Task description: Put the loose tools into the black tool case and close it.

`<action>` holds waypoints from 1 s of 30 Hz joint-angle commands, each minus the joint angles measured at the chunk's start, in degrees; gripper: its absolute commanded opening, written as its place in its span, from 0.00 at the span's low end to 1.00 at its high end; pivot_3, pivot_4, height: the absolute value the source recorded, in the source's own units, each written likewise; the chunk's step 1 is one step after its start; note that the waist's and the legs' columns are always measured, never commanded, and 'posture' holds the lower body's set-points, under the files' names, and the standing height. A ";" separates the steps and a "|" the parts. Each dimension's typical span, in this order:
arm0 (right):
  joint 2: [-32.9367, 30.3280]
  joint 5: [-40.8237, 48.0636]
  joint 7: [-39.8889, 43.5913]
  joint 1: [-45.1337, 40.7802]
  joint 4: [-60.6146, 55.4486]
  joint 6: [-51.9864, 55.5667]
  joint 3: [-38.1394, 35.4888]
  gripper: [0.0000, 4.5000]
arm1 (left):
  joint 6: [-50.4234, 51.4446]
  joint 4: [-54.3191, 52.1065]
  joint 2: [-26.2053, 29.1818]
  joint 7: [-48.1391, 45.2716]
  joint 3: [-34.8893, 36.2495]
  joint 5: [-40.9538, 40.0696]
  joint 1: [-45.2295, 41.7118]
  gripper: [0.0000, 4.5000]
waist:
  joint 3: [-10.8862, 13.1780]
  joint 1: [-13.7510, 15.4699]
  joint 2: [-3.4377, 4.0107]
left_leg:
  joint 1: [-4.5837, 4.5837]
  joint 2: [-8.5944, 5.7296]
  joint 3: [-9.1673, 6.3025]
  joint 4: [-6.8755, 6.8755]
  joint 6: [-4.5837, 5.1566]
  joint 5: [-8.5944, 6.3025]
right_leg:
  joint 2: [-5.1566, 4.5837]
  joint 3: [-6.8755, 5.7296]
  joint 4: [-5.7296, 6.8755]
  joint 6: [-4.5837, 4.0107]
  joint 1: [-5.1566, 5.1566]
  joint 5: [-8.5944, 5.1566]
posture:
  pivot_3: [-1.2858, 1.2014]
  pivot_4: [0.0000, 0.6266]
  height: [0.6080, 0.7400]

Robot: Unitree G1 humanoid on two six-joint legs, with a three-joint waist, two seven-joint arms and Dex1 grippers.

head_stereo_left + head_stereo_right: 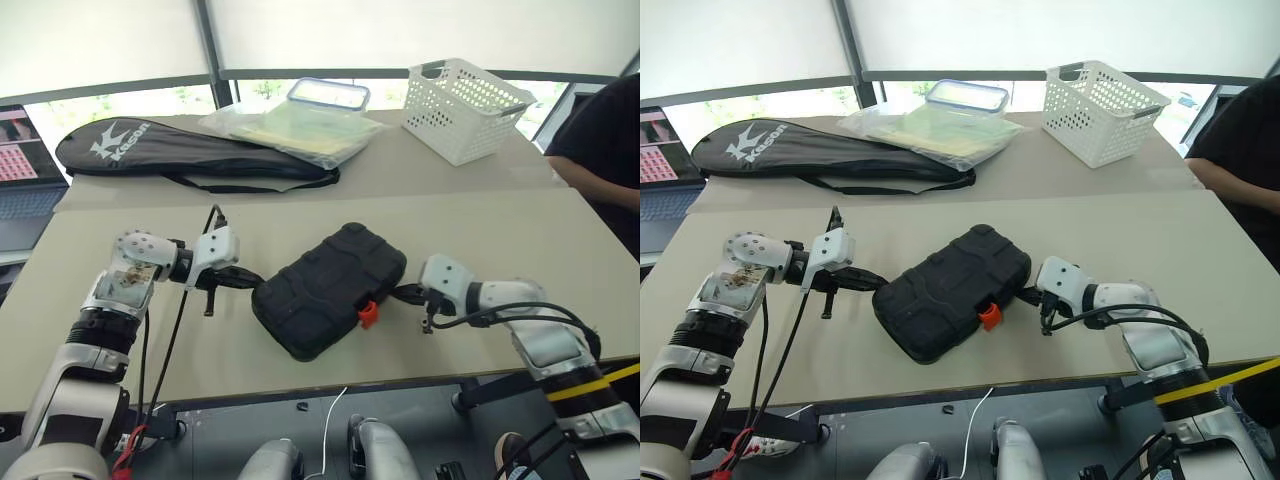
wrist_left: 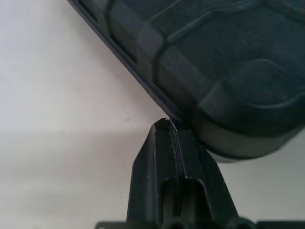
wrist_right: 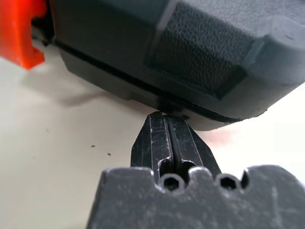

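- Black moulded plastic, lid down: the black tool case (image 1: 330, 288) lies closed and askew near the front middle of the beige table (image 1: 520, 250), its orange latch (image 1: 368, 314) on the side facing the front edge.
- What the case holds cannot be seen.
- Left gripper (image 2: 167, 125) has its fingers pressed together, holding nothing, tips against the lower rim of the case's left corner.
- Right gripper (image 3: 167, 117) is likewise pinched closed and empty, tips meeting the seam on the case's right end, just beside the latch.
- White basket (image 1: 462, 107) stands at the far right; I cannot tell its contents.
- Clear-lidded box (image 1: 328, 94) sits behind a plastic bag (image 1: 295, 130), next to a long black racket bag (image 1: 180, 152) at the far left.
- Bare tabletop lies between the case and those far items, and on both sides.
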 commanded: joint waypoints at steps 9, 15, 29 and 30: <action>-4.42 11.75 3.92 7.15 -18.36 11.44 -7.13 0.00 | 11.20 -16.96 -5.59 3.98 -5.77 -1.71 -3.24 0.01 | -0.01 0.55 0.01 | -0.12 -0.04 0.07 0.45 -0.01 0.00 | -0.11 0.24 0.32 -0.02 -0.12 0.00 | 0.52 0.24 1.00; -3.46 12.51 2.72 8.00 -22.28 14.69 -5.59 0.00 | -4.24 -5.72 -8.43 7.73 -14.19 9.99 -2.65 0.01 | -0.08 0.61 -0.01 | 0.20 0.07 0.15 0.31 -0.02 0.00 | -0.11 0.51 0.29 -0.05 0.12 -0.01 | 0.52 0.24 1.00; 1.28 8.82 0.24 5.15 -17.68 13.54 0.21 0.00 | -6.11 -5.01 -9.59 8.53 -13.25 9.30 -3.03 0.01 | -0.14 0.52 0.03 | 1.45 0.19 0.08 -0.20 0.22 -0.15 | -0.03 0.36 -0.44 0.11 1.48 -0.09 | 0.52 0.24 1.00; 1.21 8.37 0.53 5.02 -17.23 13.35 0.60 0.00 | -6.12 -5.07 -9.60 8.53 -13.25 9.31 -3.03 0.01 | -0.15 0.51 0.03 | 1.45 0.17 0.09 -0.19 0.22 -0.15 | -0.04 0.36 -0.44 0.11 1.47 -0.09 | 0.52 0.24 1.00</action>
